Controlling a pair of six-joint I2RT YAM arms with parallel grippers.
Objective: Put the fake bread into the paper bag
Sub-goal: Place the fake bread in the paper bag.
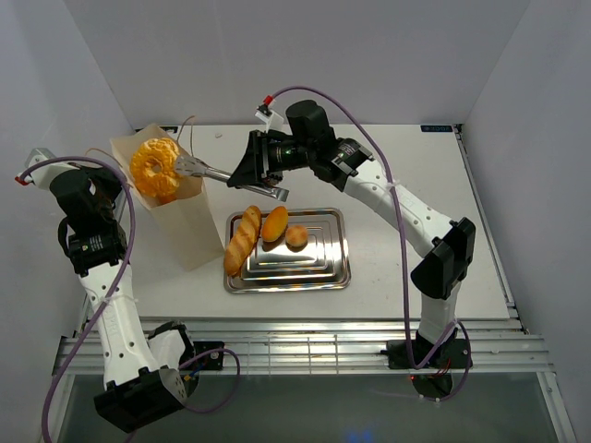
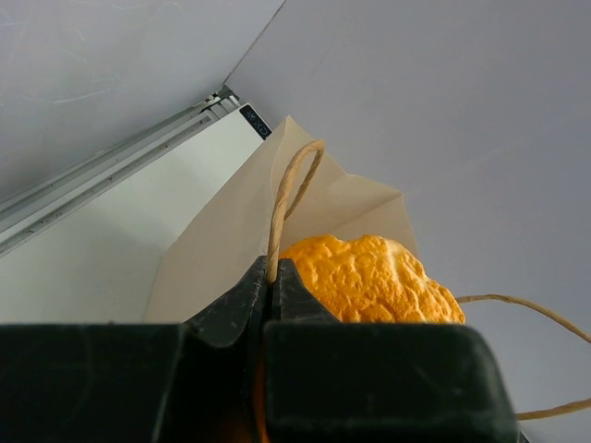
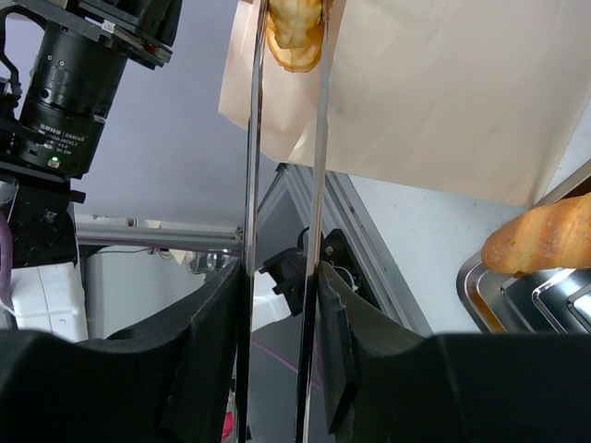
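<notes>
The cream paper bag (image 1: 185, 217) stands at the left, its mouth open. A glossy orange ring doughnut (image 1: 155, 169) sits at the bag's mouth, pinched in the tips of long metal tongs (image 1: 214, 173). My right gripper (image 1: 254, 168) is shut on the tongs' arms (image 3: 251, 185). The right wrist view shows the doughnut (image 3: 294, 32) at the tong tips against the bag (image 3: 443, 92). My left gripper (image 2: 273, 277) is shut on the bag's brown cord handle (image 2: 288, 185), with the doughnut (image 2: 369, 277) just beyond it. A baguette (image 1: 242, 242), an oval roll (image 1: 274, 223) and a small round roll (image 1: 296, 237) lie on the tray.
The steel tray (image 1: 314, 263) lies at the table's middle, right of the bag, under the right arm's reach. White walls close in the table on the left, back and right. A metal rail runs along the near edge.
</notes>
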